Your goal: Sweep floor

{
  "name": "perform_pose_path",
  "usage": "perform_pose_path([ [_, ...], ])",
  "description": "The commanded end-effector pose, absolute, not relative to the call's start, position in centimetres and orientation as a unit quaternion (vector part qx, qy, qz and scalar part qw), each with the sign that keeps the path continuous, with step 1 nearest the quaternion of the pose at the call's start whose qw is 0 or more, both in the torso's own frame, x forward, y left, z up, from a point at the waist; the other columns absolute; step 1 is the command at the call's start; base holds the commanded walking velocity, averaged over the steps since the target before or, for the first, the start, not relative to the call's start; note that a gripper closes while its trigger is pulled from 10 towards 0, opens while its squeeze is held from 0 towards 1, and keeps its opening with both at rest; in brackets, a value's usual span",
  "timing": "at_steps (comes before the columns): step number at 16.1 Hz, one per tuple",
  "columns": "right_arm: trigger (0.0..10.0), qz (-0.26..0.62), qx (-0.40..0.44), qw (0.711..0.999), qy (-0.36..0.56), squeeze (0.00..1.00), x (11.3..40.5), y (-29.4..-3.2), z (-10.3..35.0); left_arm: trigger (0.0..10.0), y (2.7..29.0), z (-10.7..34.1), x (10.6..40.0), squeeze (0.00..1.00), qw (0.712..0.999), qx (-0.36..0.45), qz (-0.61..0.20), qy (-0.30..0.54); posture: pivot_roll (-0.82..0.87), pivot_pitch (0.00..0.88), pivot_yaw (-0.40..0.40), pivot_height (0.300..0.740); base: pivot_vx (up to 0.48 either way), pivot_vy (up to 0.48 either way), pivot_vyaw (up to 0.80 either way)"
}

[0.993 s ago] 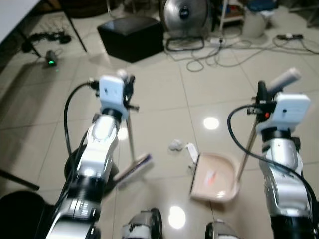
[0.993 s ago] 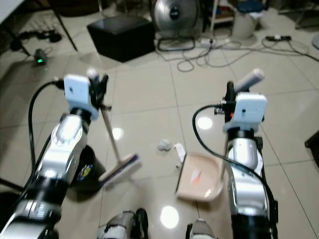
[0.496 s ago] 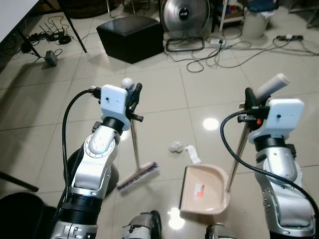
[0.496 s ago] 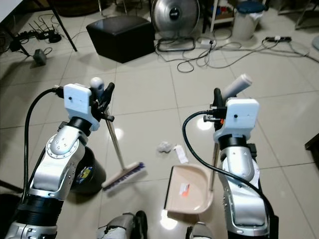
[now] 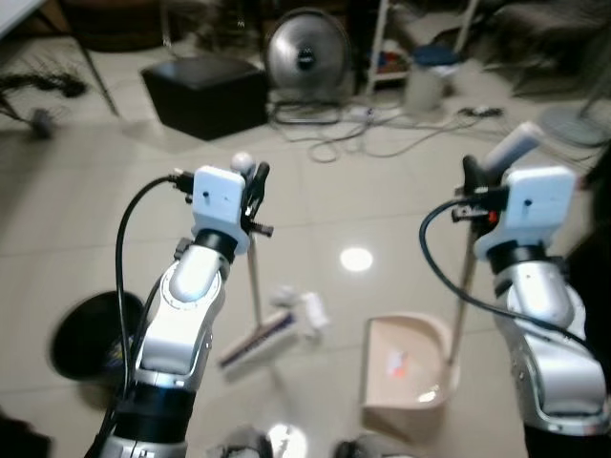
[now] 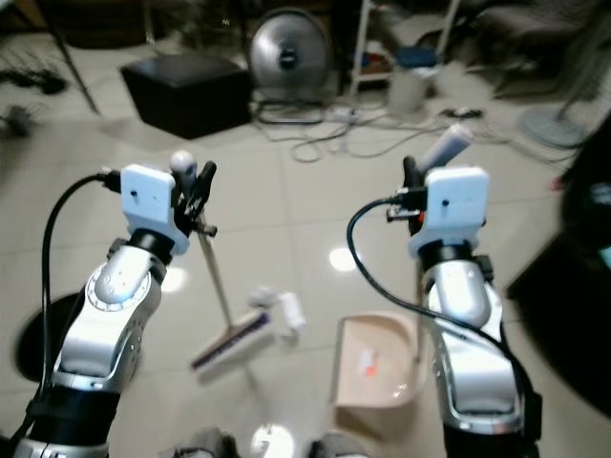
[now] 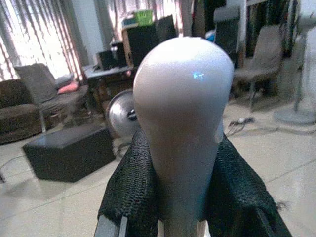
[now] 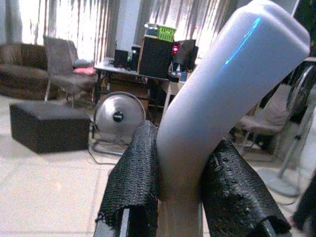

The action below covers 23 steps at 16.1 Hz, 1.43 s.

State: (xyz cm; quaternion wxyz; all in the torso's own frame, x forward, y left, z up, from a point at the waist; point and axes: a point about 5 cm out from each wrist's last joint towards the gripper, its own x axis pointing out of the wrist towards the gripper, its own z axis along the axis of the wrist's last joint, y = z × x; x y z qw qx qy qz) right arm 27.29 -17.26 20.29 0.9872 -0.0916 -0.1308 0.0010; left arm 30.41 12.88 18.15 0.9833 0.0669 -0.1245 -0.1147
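My left gripper [image 5: 250,181] is shut on the grey knob of a broom handle [image 7: 182,128]. The broom's shaft runs down to its brush head [image 5: 256,339] on the tiled floor. Crumpled white paper scraps [image 5: 304,307] lie just right of the brush. My right gripper [image 5: 474,186] is shut on the grey grip of a dustpan handle [image 8: 222,94]. The beige dustpan [image 5: 409,367] is held just above the floor to the right of the scraps, with a small red-marked bit inside it.
A black round bin [image 5: 91,334] stands at my lower left. Farther off are a black ottoman [image 5: 205,93], a floor fan [image 5: 307,57], loose cables [image 5: 382,129] and a white bucket [image 5: 425,84]. Dark furniture [image 6: 582,277] is on the right.
The whole view has swung to the right and is blurred. The brush head now sits closer to the paper scraps. Both grippers keep their hold.
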Motion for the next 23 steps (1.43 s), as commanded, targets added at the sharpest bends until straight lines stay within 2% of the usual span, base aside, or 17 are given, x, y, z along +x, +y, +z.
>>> perform_pose_path([
  [1, 10.0, 0.022, -0.086, 0.987, -0.132, 0.00, 27.4, -16.4, 20.5, 10.0, 13.6, 18.6, 30.1, 0.00, 0.982, 0.087, -0.098, -0.135, -0.04, 0.067, -0.018, 0.740, 0.000, -0.472, 0.00],
  [4, 10.0, 0.013, -0.078, 0.990, -0.118, 0.00, 27.3, -16.7, 19.9, 10.0, 12.9, 18.3, 30.1, 0.00, 0.983, 0.075, -0.126, -0.113, -0.05, 0.078, 0.001, 0.740, 0.000, 0.312, 0.00],
  [8, 10.0, -0.014, -0.069, 0.991, -0.114, 0.00, 27.0, -17.1, 19.6, 10.0, 12.1, 18.5, 30.3, 0.00, 0.980, 0.086, -0.140, -0.109, -0.05, 0.088, 0.043, 0.740, 0.000, 0.000, 0.00],
  [11, 10.0, -0.019, -0.052, 0.993, -0.105, 0.00, 26.9, -17.2, 19.2, 10.0, 11.6, 19.2, 30.5, 0.00, 0.976, 0.075, -0.146, -0.140, -0.06, 0.084, 0.054, 0.740, 0.000, 0.000, 0.00],
  [14, 10.0, -0.021, -0.048, 0.993, -0.102, 0.00, 27.0, -17.3, 19.0, 10.0, 11.7, 19.4, 30.5, 0.00, 0.977, 0.073, -0.134, -0.147, -0.06, 0.078, 0.050, 0.740, 0.310, 0.000, -0.46],
  [23, 10.0, -0.017, -0.067, 0.993, -0.095, 0.00, 27.1, -17.3, 18.7, 10.0, 12.2, 19.2, 30.7, 0.00, 0.980, 0.076, -0.115, -0.142, -0.06, 0.079, 0.047, 0.740, 0.376, 0.000, 0.00],
])
